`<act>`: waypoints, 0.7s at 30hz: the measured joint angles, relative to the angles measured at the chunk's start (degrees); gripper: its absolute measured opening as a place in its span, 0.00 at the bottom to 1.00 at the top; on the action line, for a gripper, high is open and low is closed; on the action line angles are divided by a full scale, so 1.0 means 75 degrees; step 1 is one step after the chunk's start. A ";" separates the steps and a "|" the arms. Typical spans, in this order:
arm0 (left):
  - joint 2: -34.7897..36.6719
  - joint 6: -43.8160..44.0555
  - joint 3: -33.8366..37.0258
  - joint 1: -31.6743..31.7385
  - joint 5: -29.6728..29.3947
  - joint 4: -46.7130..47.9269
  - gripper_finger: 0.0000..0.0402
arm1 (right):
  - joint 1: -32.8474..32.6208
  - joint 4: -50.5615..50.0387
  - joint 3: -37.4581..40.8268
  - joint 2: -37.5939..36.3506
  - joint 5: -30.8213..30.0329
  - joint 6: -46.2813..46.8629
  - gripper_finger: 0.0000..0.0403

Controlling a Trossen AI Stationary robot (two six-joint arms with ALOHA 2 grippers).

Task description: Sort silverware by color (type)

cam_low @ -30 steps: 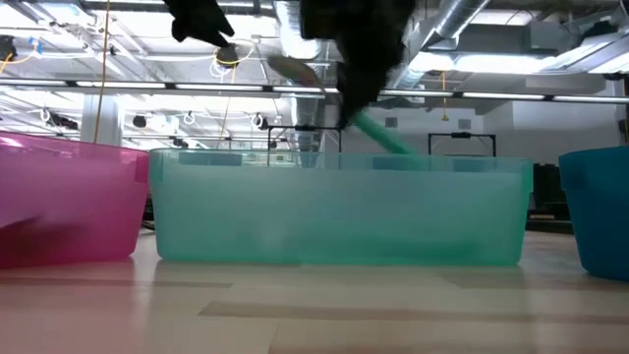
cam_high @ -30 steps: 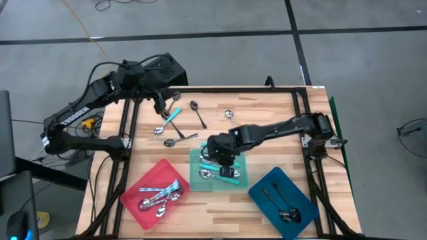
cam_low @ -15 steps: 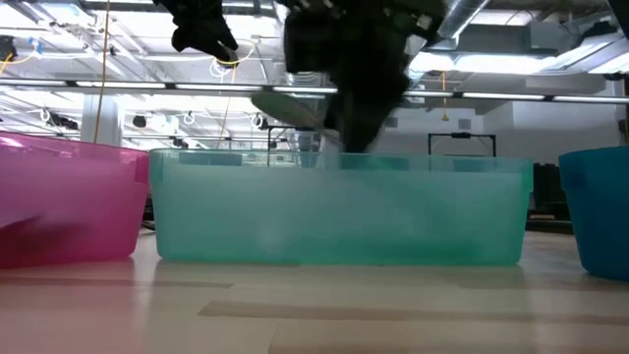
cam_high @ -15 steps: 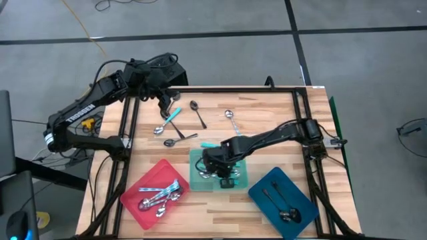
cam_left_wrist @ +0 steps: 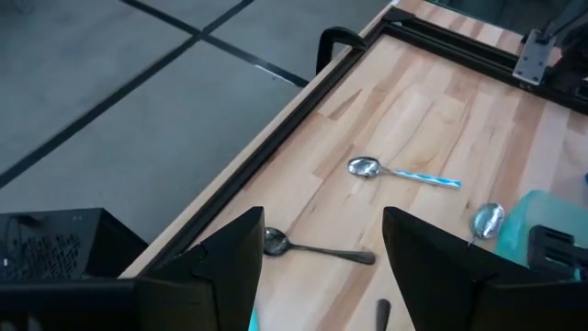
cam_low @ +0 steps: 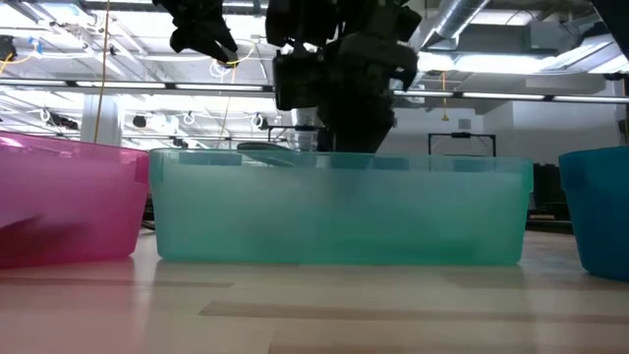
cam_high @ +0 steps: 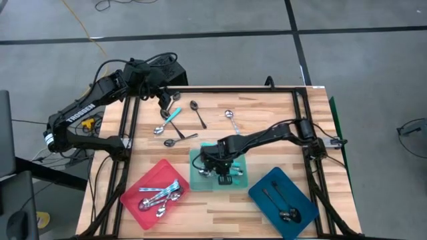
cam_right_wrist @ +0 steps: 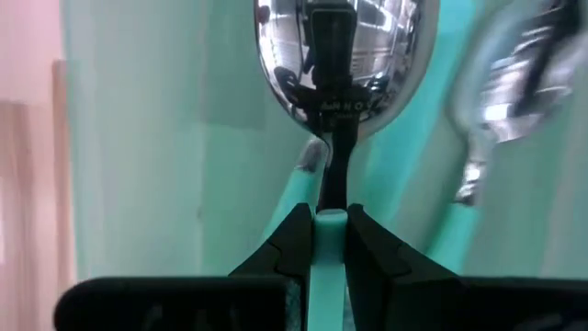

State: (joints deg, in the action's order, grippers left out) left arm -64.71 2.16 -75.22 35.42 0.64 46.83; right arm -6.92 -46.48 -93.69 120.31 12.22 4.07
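Across the wooden table (cam_high: 267, 120), red tray (cam_high: 152, 175), teal tray (cam_high: 195, 175) and blue tray (cam_high: 265, 188) line the front edge; grey floor surrounds. The right gripper (cam_right_wrist: 331, 241) pinches a turquoise-handled spoon (cam_right_wrist: 334, 55), shiny-bowled, inside the teal tray. The left gripper (cam_left_wrist: 322, 267), jaws spread, hovers near the back-left corner over loose spoons (cam_high: 175, 127).

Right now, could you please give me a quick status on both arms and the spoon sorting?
Right gripper shut on turquoise-handled spoon, low in teal tray. Left gripper open above loose spoons at table's far side. Nothing blocking.
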 joint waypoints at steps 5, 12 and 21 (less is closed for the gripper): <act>0.0000 -0.0059 0.0000 0.0000 0.0000 -0.0003 0.51 | 0.0099 0.0326 -0.0017 0.0229 -0.0039 0.0104 0.16; -0.0002 -0.0078 0.0000 0.0039 0.0002 0.0000 0.51 | 0.0096 0.0512 0.0000 0.0466 -0.0120 0.0240 0.27; -0.0002 -0.0079 0.0000 0.0296 0.0052 0.0000 0.51 | 0.0153 0.0249 -0.0052 0.0200 -0.0022 0.0018 0.43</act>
State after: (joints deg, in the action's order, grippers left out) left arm -64.72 1.56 -75.22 37.64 1.04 46.83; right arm -5.77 -44.61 -94.08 121.81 12.05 4.20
